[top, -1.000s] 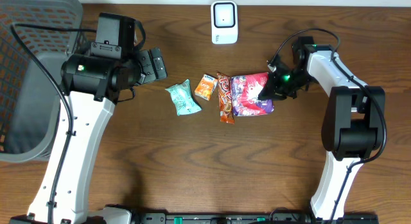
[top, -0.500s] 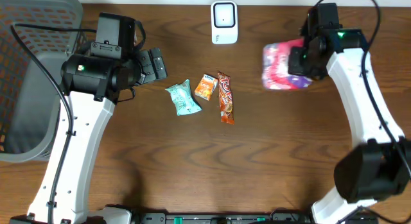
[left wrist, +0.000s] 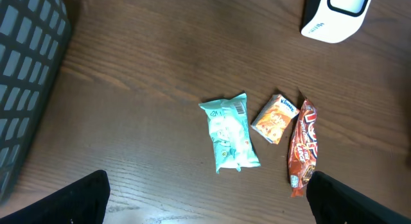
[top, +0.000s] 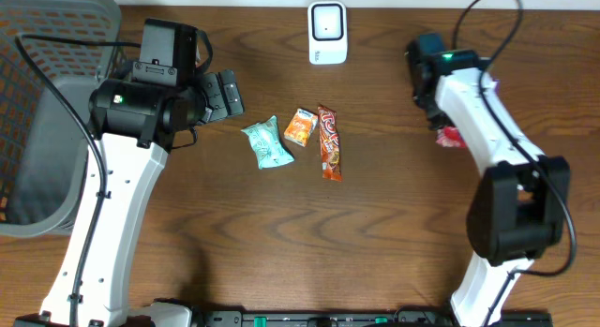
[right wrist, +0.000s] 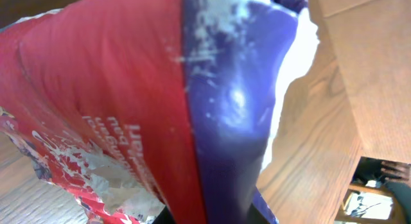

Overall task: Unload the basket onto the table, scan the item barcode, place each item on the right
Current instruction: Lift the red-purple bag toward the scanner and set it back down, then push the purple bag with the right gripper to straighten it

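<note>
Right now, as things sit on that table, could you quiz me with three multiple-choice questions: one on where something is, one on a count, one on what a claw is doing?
1. Where does the white scanner stand?
A. at the far edge of the table, beyond the packets
B. at the near edge, by the arm bases
C. on top of a packet

2. How many snack packets lie on the table?
A. two
B. three
C. five

3. What is the right gripper doing?
A. open and empty
B. shut on a red and purple bag
C. pressing on the scanner

Answers:
1 A, it stands alone at the top edge of the overhead view.
2 B, a teal packet, a small orange packet and a long orange bar lie side by side.
3 B, the bag fills the right wrist view.
</note>
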`<state>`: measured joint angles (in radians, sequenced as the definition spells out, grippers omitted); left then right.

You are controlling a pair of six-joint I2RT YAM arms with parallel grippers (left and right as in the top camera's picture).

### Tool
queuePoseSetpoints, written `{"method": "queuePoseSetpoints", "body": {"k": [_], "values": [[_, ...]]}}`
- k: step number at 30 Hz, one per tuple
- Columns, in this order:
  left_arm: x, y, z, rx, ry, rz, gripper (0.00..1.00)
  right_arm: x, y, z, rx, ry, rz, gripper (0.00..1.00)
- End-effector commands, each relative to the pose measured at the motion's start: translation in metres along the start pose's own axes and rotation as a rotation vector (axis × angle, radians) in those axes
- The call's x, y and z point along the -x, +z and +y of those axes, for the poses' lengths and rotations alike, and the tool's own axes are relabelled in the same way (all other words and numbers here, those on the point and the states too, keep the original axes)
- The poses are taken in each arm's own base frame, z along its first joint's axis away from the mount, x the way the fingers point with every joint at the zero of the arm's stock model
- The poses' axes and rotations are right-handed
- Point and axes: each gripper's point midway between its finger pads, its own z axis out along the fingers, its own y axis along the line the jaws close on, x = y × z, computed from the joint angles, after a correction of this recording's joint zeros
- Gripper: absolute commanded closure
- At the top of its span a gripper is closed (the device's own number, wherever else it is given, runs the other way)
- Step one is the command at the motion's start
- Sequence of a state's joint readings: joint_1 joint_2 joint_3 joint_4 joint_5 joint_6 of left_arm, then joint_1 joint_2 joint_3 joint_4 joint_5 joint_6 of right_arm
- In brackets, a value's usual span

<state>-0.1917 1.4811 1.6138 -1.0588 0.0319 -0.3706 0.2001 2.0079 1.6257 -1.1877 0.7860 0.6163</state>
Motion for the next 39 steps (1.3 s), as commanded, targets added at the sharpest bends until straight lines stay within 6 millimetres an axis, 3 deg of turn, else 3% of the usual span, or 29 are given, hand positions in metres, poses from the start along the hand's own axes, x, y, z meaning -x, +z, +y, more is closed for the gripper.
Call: {"method": "queuePoseSetpoints", "body": {"k": [1,3,5,8,10,13,16,18,24,27,29,32,34,35,39], "values": [[-0.001,0.002,0.001,0.003,-0.008,0.009,0.02,-0.007,-0.007,0.028,-0.001,-0.033,-0.037,0.92],[-0.001,0.002,0.001,0.003,-0.008,0.009,0.02,-0.016,-0.009,0.049,0.028,-0.070,-0.030,0.87],[-0.001,0.002,0.001,0.003,-0.008,0.009,0.02,-0.026,-0.014,0.071,0.078,-0.104,-0.019,0.75],[-0.001,0.002,0.001,0.003,-0.008,0.009,0.02,-0.044,-0.030,0.109,0.212,-0.175,0.009,0.63],[-0.001,0.002,0.001,0.003,-0.008,0.009,0.02,-0.052,-0.044,0.129,0.295,-0.208,0.013,0.60],[-0.001,0.002,0.001,0.003,-0.008,0.009,0.02,-0.052,-0.067,0.142,0.353,-0.219,-0.016,0.59],[-0.001,0.002,0.001,0.003,-0.008,0.009,0.02,-0.045,-0.093,0.155,0.435,-0.266,-0.048,0.32],[-0.001,0.002,0.001,0.003,-0.008,0.009,0.02,-0.040,-0.115,0.166,0.540,-0.322,-0.047,0.26],[-0.001,0.002,0.001,0.003,-0.008,0.009,0.02,0.000,-0.166,0.157,0.787,-0.263,-0.015,0.18],[-0.001,0.002,0.001,0.003,-0.008,0.009,0.02,0.026,-0.177,0.141,0.908,-0.247,-0.005,0.09],[-0.001,0.002,0.001,0.003,-0.008,0.009,0.02,0.036,-0.173,0.128,0.957,-0.249,0.011,0.07],[-0.001,0.002,0.001,0.003,-0.008,0.009,0.02,0.038,-0.149,0.107,0.971,-0.248,0.083,0.09],[-0.001,0.002,0.001,0.003,-0.008,0.009,0.02,0.031,-0.131,0.097,0.970,-0.246,0.157,0.27],[-0.001,0.002,0.001,0.003,-0.008,0.009,0.02,0.025,-0.124,0.095,0.982,-0.252,0.195,0.43],[-0.001,0.002,0.001,0.003,-0.008,0.009,0.02,0.003,-0.113,0.101,1.054,-0.294,0.287,0.82]]}}
